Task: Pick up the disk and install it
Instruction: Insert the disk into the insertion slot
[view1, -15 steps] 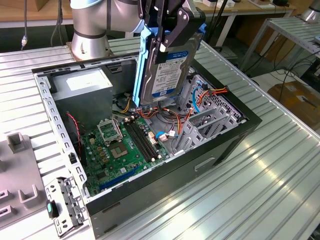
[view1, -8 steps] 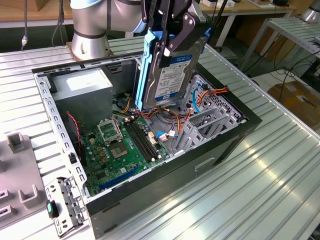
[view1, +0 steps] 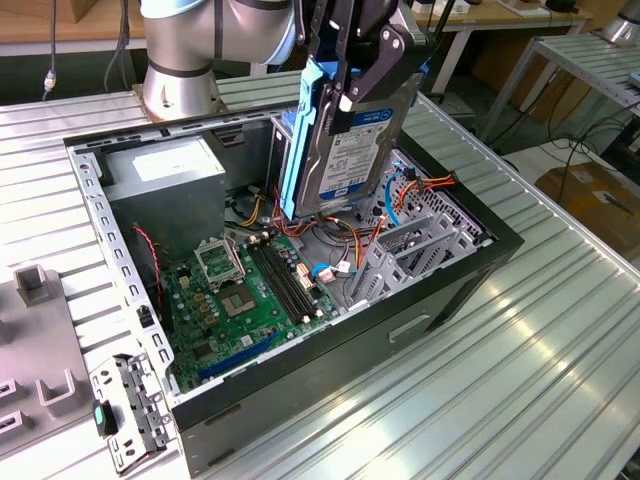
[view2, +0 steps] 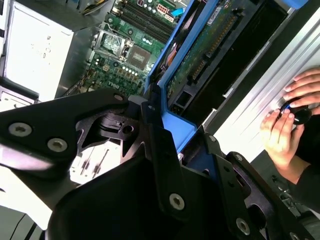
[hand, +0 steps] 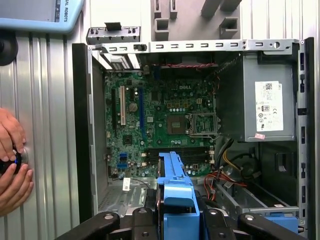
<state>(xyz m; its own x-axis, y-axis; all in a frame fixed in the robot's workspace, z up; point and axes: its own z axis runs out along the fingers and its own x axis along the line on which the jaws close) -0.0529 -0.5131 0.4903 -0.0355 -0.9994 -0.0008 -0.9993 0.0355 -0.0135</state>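
Disk (view1: 345, 135) was clamped between the black fingers (view1: 385, 55) of the gripper (view1: 350, 75), which gripped it at its upper end, across the blue side rails. In the exterior view the disk hung on edge, tilted slightly, with its white-and-blue label facing the near side. Its lower edge stood above the inside of the open computer case (view1: 300, 400), clear of the parts below and not seated in any bay. In both wrist views the blue rail (view2: 175, 125) (hand: 177, 200) sat between the gripper's jaws; the second wrist view also showed the green circuit board (view2: 210, 45) on the disk's underside.

Directly below the disk lay a bundle of orange, red and blue cables (view1: 420, 185). Just beside them, toward the exterior view's right, stood the metal drive cage (view1: 420, 245). The green motherboard (view1: 240, 300) covered the case floor on the near side of the disk. The grey power supply (view1: 165, 170) with its white sticker occupied the far corner at the exterior view's left.

The case rested on a grooved metal table (view1: 480, 380). The arm's base (view1: 185, 60) stood on the table beyond the far wall of the case. A loose metal bracket (view1: 125, 415) lay outside the case at the near left of the exterior view.

A person's hands (view2: 290, 120) rested on the table beside the case, closed around a small dark round object (view2: 301, 115).
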